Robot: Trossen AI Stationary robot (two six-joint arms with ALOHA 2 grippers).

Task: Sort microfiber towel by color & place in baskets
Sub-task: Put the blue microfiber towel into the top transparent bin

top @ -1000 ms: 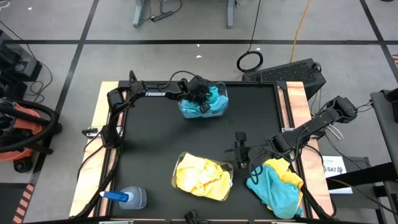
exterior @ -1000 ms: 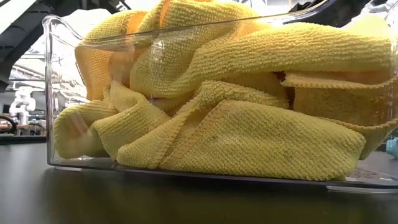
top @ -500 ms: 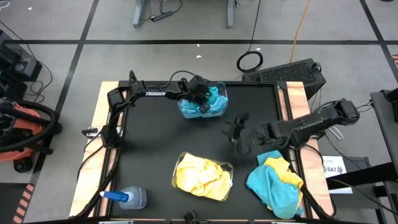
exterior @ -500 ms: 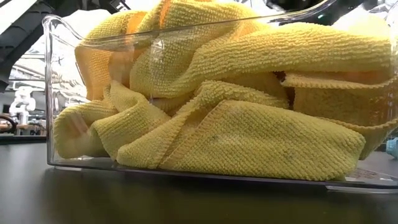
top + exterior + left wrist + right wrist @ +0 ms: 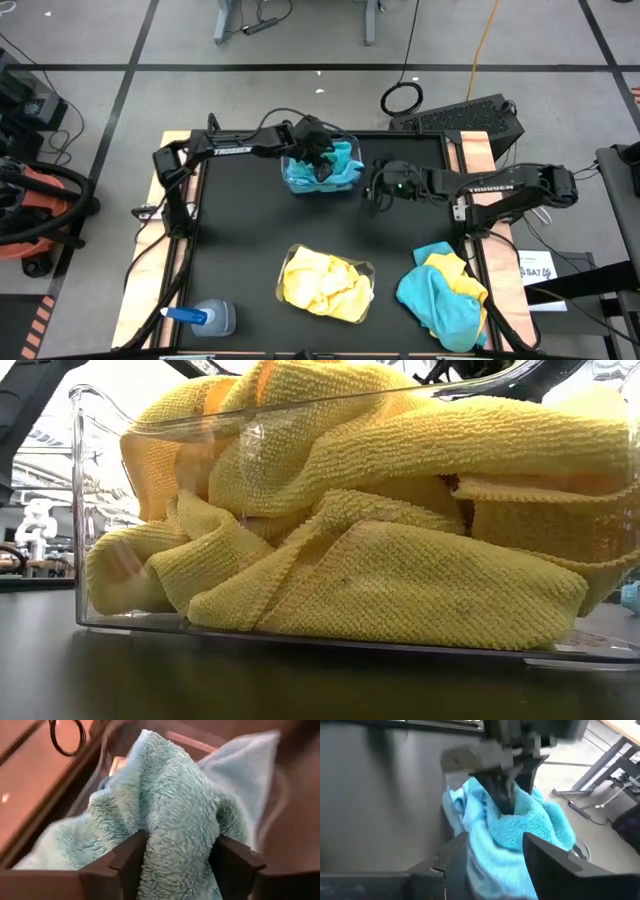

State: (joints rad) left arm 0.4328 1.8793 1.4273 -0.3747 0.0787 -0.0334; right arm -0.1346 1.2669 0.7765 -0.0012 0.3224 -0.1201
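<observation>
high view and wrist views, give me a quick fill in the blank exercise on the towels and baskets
1. The basket at the table's near edge holds only ____ towels.
2. The left gripper is over the far basket of ____ towels.
3. The right gripper, holding nothing, points toward the ____ basket.
4. The loose pile of unsorted towels lies at the table's near ____ corner.

Missing words: yellow; turquoise; far; right

- A black table top [image 5: 250, 230] with pale wooden side rails carries everything.
- A clear basket [image 5: 320, 172] of turquoise towels stands near the far edge.
- A clear basket [image 5: 368, 272] of yellow towels [image 5: 322, 282] stands near the front.
- A loose heap of turquoise and yellow towels [image 5: 443, 293] lies at the front right corner.
- A spray bottle [image 5: 205, 317] lies at the front left.
</observation>
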